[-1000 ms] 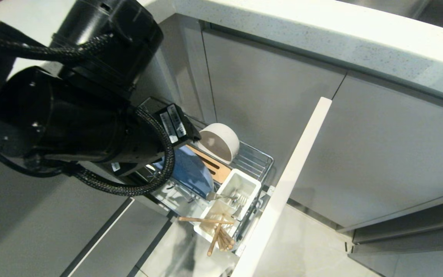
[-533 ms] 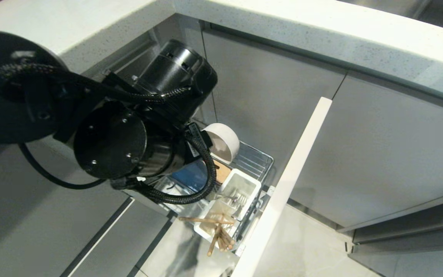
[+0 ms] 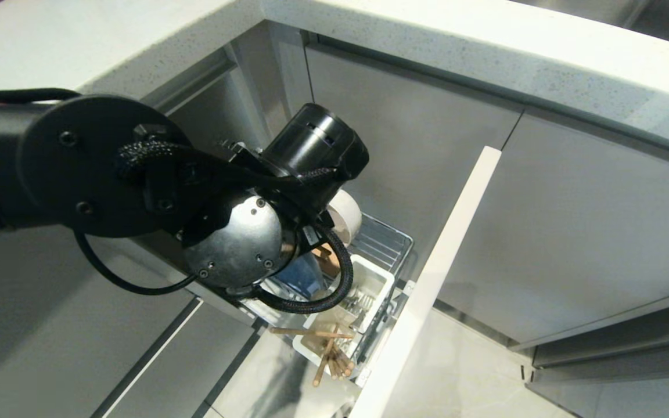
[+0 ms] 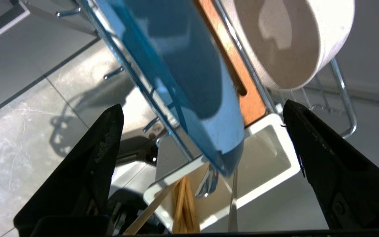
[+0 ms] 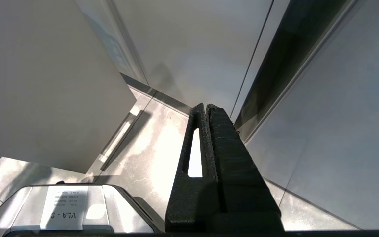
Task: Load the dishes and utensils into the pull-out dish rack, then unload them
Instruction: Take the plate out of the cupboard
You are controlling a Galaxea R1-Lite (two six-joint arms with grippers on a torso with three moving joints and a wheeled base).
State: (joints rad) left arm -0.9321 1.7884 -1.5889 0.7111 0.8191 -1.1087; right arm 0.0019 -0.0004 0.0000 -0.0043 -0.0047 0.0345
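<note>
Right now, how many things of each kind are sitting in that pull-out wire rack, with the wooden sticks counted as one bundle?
Blue plate: 1
White bowl: 1
White utensil cup: 1
Metal cutlery pieces: 2
Bundle of chopsticks: 1 (single sticks overlap too much to count)
Wooden cutting board: 1
Total: 7

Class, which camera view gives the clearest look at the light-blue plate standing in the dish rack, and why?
The left wrist view: the light-blue plate stands on edge in the dish rack, between the open left gripper fingers. In the head view only a sliver shows under the arm. The right wrist view shows none of it.
</note>
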